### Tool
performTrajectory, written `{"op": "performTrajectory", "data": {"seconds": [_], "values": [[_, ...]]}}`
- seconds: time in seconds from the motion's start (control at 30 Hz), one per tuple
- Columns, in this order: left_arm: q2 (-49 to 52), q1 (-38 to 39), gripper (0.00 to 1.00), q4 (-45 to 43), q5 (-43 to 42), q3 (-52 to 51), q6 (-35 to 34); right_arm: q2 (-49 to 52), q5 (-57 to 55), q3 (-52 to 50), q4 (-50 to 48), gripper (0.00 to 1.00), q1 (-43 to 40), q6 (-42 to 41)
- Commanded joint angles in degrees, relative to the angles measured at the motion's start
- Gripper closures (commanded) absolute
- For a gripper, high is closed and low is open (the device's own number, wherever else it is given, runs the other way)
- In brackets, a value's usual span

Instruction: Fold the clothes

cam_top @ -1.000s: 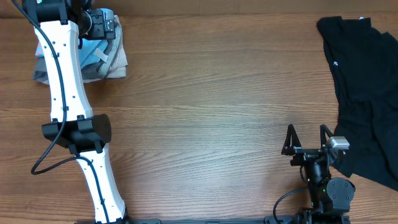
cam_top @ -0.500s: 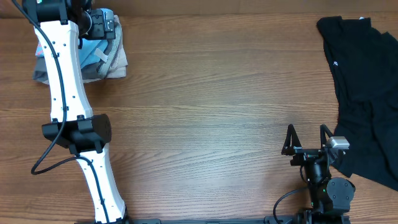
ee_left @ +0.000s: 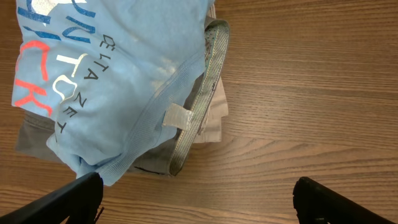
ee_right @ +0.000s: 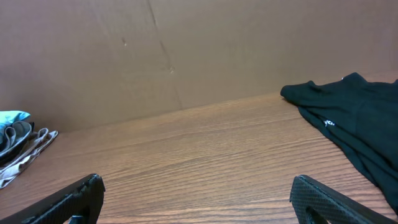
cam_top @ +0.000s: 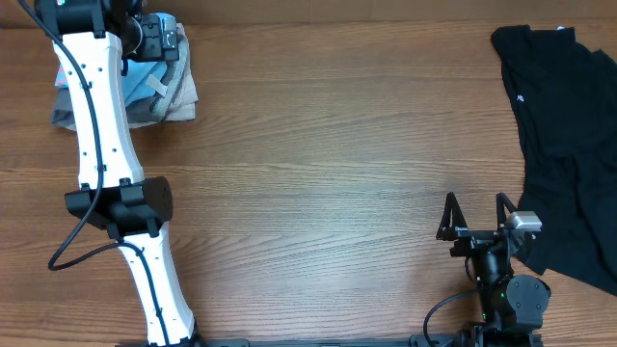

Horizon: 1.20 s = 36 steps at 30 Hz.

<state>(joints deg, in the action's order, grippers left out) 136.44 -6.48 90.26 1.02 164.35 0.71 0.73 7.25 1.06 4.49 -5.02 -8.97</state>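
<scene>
The clothes lie in two places. A folded pile sits at the table's far left corner, with a light blue T-shirt [ee_left: 112, 74] bearing red and white lettering on top of grey and beige pieces [ee_left: 208, 115]. My left gripper [ee_left: 199, 205] hangs open just off the pile's edge, over bare wood, nothing between its fingers. The overhead view shows that pile [cam_top: 169, 92] partly under the left arm. A crumpled black garment [cam_top: 569, 145] is spread at the right side. My right gripper [cam_top: 474, 214] stands open near the front edge, just left of the black cloth [ee_right: 354, 118].
A brown wall [ee_right: 186, 56] closes the table's far side. The white left arm [cam_top: 106, 164] stretches from the front edge up to the far left corner. Wood tabletop [cam_top: 337, 164] runs between the pile and the black garment.
</scene>
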Motion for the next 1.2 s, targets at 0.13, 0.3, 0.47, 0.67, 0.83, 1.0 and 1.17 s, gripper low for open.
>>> {"op": "performTrajectory", "data": {"seconds": [0.13,0.3,0.47,0.67,0.83,1.0,1.17], "values": [[-3.2,1.3,0.00,-0.1,-0.5,0.3,-0.7,-0.6,-0.1,-0.6,-0.3,0.00,-0.4,0.0],[-11.2,2.0,0.00,-10.5,-2.8,-8.9,0.3,-0.6,-0.1,-0.6,-0.3,0.00,-0.4,0.0],[-29.6,2.1,0.00,-37.0,-11.6,-40.0,0.4,-0.6,-0.1,-0.6,-0.3,0.00,-0.4,0.0],[-44.7,2.1,0.00,-52.4,-11.6,-65.3,0.6,-0.6,-0.1,-0.6,-0.3,0.00,-0.4,0.0],[-56.1,2.1,0.00,-64.5,-11.6,-85.5,0.5,-0.6,-0.1,-0.6,-0.3,0.00,-0.4,0.0],[-70.6,2.1,0.00,-81.2,-11.6,-109.3,0.3,-0.6,-0.1,-0.6,-0.3,0.00,-0.4,0.0],[-84.9,2.1,0.00,-97.2,-11.2,-130.7,0.3,-0.6,-0.1,-0.6,-0.3,0.00,-0.4,0.0]]}}
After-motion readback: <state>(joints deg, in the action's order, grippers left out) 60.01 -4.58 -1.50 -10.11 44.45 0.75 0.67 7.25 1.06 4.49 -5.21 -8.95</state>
